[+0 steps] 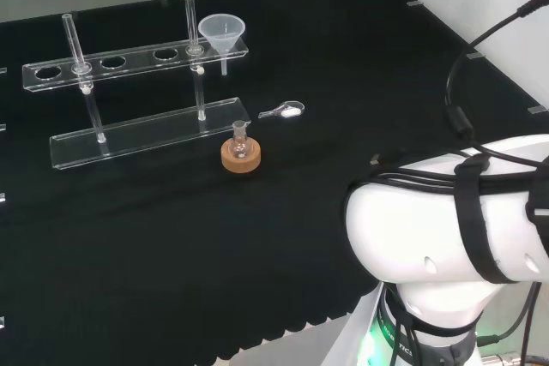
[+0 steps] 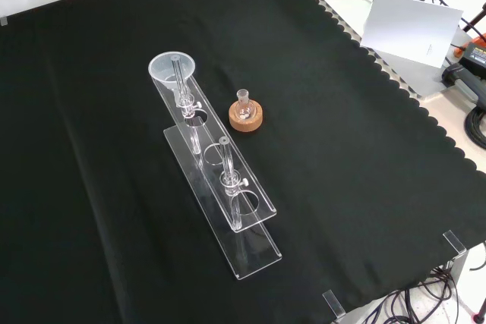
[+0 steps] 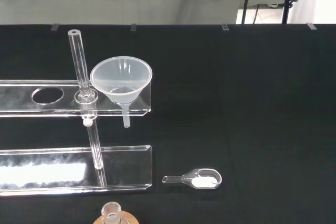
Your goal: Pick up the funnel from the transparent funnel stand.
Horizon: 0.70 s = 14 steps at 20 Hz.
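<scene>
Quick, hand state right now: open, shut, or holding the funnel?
Hand: cannot be told from these views. The funnel sits in the funnel stand, with nothing gripping it.

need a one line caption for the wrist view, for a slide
Clear funnel seated in the end hole of the transparent funnel stand, with a small glass scoop of white powder lying on the black cloth beside it.

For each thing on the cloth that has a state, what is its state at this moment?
Funnel: upright, seated in the end hole of the stand's upper shelf, not held.
Transparent funnel stand: upright on the cloth, its other holes empty.
Small flask: upright on its cork ring.
Clear scoop: lying on the cloth beside the stand, white powder in its bowl.
</scene>
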{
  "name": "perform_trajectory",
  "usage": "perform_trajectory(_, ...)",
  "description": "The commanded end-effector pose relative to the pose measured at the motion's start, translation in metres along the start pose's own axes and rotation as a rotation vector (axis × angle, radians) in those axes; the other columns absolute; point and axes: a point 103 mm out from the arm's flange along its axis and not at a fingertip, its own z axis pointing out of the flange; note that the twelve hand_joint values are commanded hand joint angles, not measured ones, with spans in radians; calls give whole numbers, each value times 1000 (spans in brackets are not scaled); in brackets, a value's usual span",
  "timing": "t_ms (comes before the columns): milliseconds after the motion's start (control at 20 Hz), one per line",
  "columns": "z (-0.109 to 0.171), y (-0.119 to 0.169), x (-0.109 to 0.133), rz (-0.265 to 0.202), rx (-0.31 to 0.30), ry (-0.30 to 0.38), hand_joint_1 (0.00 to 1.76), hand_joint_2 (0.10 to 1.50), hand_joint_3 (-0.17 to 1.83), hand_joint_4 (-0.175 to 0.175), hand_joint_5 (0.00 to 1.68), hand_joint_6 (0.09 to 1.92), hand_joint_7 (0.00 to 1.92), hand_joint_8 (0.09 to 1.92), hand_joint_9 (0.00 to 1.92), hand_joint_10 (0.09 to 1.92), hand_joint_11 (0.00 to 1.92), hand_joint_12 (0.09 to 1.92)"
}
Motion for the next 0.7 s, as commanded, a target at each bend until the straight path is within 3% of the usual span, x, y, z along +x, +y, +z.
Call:
perform_trajectory(50,0,0,0,0,-10,-7,7,1149,535,-1,222,262,45,581,258,659,199,1286)
perform_trajectory(250,1,4,-1,3,-7,11,0,1233,373,-1,297,92,43,564,257,644,161,1337)
perform_trajectory(700,9,17,-4,24,4,5,0,1245,353,-2,316,87,43,561,258,642,157,1341)
